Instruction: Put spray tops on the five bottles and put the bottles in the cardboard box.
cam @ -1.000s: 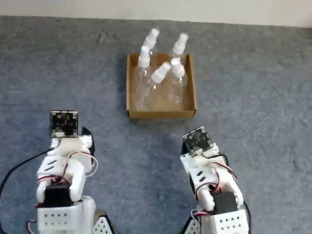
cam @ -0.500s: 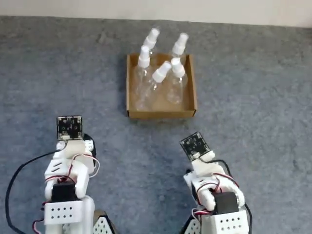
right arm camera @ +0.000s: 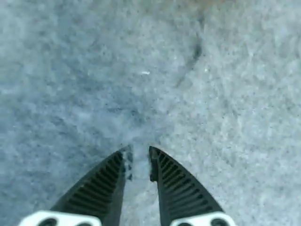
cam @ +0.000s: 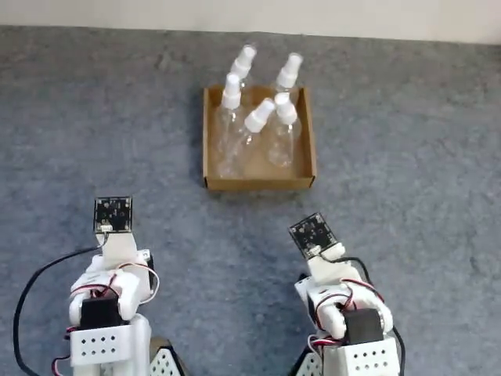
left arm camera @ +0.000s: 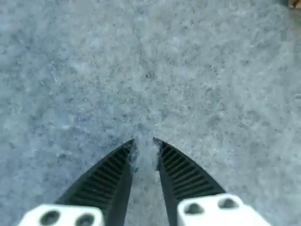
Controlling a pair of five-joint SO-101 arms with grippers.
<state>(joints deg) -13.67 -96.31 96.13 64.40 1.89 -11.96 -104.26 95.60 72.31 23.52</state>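
Our left tool [left arm camera: 143,141] hangs over the grey, felt-like desk [cam: 423,157] with its jaws drawn almost together, gripping nothing. Our right tool [right arm camera: 139,149] is likewise nearly closed and empty. Well ahead of both tools, roughly midway between them, sits the cardboard box [cam: 259,183]. Inside it we see all five clear bottles [cam: 235,137], each wearing a white spray top [cam: 232,88]. They lean against one another, and two tops poke past the far wall.
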